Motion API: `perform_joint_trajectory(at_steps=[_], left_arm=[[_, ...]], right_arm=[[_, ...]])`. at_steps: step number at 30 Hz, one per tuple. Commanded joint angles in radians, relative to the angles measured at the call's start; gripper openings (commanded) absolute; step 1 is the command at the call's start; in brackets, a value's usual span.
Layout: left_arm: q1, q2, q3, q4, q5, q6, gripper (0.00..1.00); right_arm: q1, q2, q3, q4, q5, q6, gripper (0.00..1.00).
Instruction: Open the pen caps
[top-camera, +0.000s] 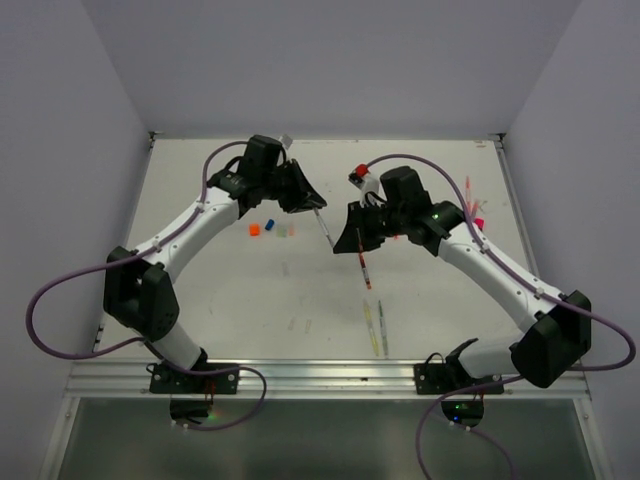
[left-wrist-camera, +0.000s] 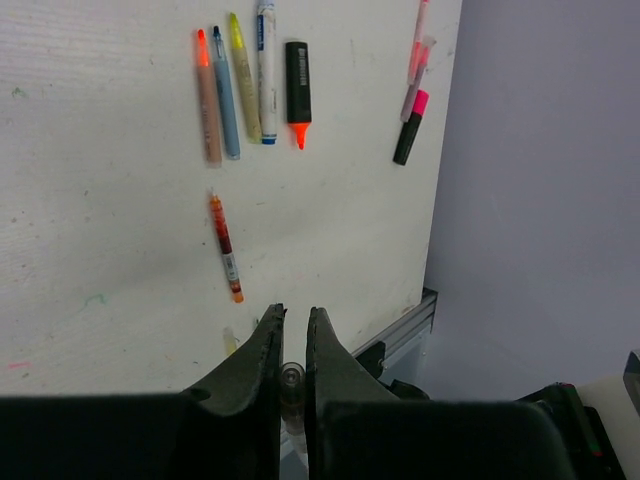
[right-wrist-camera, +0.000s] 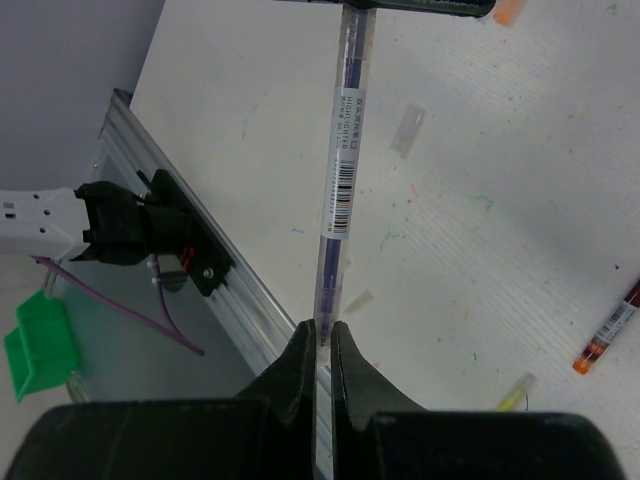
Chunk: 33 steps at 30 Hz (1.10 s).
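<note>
A slim clear pen with dark blue ink (top-camera: 325, 228) hangs above the table between both grippers. My left gripper (top-camera: 316, 207) is shut on its far end, which shows as a clear round end (left-wrist-camera: 291, 383) deep between the jaws of that gripper (left-wrist-camera: 292, 312). My right gripper (top-camera: 339, 247) is shut on the near end; in the right wrist view the pen (right-wrist-camera: 340, 170) runs from that gripper (right-wrist-camera: 321, 328) up to the left one. Whether that end is the cap I cannot tell. Loose caps lie on the table: orange (top-camera: 255, 229), blue (top-camera: 268, 226) and pale green (top-camera: 283, 231).
A red pen (top-camera: 364, 270) and two yellow-green pens (top-camera: 375, 327) lie near the front. Pink highlighters (top-camera: 472, 212) lie at the right. The left wrist view shows several uncapped pens (left-wrist-camera: 232, 90), a black highlighter (left-wrist-camera: 298, 90) and the table edge (left-wrist-camera: 425, 310).
</note>
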Motion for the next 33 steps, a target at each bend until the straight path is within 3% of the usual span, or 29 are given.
perform_joint_trajectory(at_steps=[1,3,15,28,31,33], left_arm=[[0.001,-0.029,-0.001,-0.039,0.002,0.075,0.00],[-0.004,-0.036,-0.004,-0.040,-0.007,0.072,0.00],[-0.035,-0.050,-0.012,-0.034,-0.021,0.055,0.00],[-0.051,-0.047,0.000,-0.010,-0.015,-0.008,0.00],[-0.051,-0.046,0.005,-0.007,-0.021,-0.037,0.00],[-0.053,-0.036,0.013,0.002,-0.030,-0.059,0.00]], right_arm=[[-0.012,-0.004,0.069,0.022,-0.018,-0.031,0.03],[-0.012,0.004,0.072,0.024,-0.022,-0.030,0.11],[-0.012,0.070,0.107,0.076,-0.033,-0.008,0.33],[-0.002,0.157,0.129,0.128,-0.034,0.006,0.35],[0.018,0.159,0.118,0.122,-0.022,0.004,0.32],[0.027,0.160,0.109,0.126,-0.021,0.004,0.25]])
